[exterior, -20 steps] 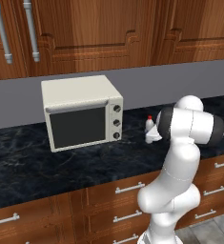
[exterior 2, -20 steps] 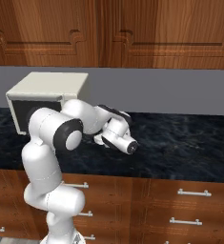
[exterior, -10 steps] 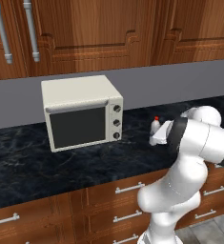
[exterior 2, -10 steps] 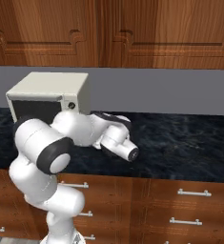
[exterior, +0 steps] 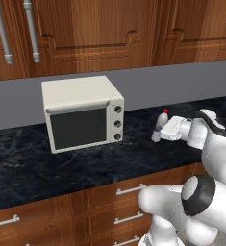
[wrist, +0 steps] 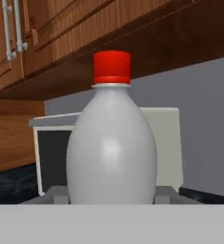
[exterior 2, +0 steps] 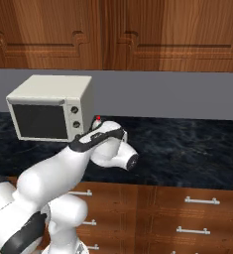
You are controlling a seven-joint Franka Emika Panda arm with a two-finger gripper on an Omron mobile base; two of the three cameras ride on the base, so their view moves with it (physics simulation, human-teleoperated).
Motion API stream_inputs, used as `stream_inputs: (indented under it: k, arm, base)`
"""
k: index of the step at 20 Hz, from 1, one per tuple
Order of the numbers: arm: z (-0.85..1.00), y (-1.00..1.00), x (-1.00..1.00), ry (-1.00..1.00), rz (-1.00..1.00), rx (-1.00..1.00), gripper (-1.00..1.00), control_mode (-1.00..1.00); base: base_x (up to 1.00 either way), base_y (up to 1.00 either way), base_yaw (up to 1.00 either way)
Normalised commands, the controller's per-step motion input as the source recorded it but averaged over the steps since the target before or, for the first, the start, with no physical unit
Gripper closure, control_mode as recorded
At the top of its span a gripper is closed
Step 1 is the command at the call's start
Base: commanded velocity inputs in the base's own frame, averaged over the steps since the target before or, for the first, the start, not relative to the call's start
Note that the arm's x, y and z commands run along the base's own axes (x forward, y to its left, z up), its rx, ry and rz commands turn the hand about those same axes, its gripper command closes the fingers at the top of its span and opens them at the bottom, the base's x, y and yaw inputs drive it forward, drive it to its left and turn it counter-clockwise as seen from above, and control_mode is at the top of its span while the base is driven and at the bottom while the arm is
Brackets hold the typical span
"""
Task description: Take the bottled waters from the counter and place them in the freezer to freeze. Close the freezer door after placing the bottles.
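A clear-grey bottled water (exterior: 162, 121) with a red cap stands upright in my gripper (exterior: 163, 131), which is shut on its lower body. It hangs over the black marble counter (exterior: 85, 163), to the right of the toaster oven. From the hand view the bottle (wrist: 111, 152) sits close between my fingertips (wrist: 167, 193), its cap pointing up. In the right base view just its red cap (exterior 2: 98, 118) peeks over my forearm. The freezer and its door are out of view.
A cream toaster oven (exterior: 83, 113) stands on the counter against the grey back wall, left of the bottle. Brown wall cabinets (exterior: 109, 33) hang above it. Wooden drawers with silver handles (exterior 2: 202, 201) run below the counter edge.
My gripper has carried the red-capped bottle to the right along the counter, away from the toaster oven, and the arm has swung out the same way. The oven has stayed put.
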Motion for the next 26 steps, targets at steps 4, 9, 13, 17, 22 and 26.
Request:
stream_inputs:
  k: [4, 9, 13, 17, 22, 26]
  arm:
    - [0.55, 0.33, -0.88, 0.1, 0.0, -0.01, 1.0, -1.0]
    - [0.51, 0.33, -1.0, 0.03, 0.0, -0.02, 1.0, -1.0]
    - [0.64, 0.15, -1.0, -0.1, 0.05, -0.06, 1.0, -1.0]
    - [0.73, 0.18, -0.58, -0.1, 0.06, -0.18, 1.0, -1.0]
    - [0.0, 0.08, -0.48, 0.0, 0.09, -0.06, 1.0, -1.0]
    - [0.0, 0.06, -0.56, 0.0, 0.03, 0.04, 1.0, -1.0]
  base:
    - [0.0, 0.0, 0.0]
    - [0.0, 0.0, 0.0]
    - [0.0, 0.0, 0.0]
    - [0.0, 0.0, 0.0]
    - [0.0, 0.0, 0.0]
    - [0.0, 0.0, 0.0]
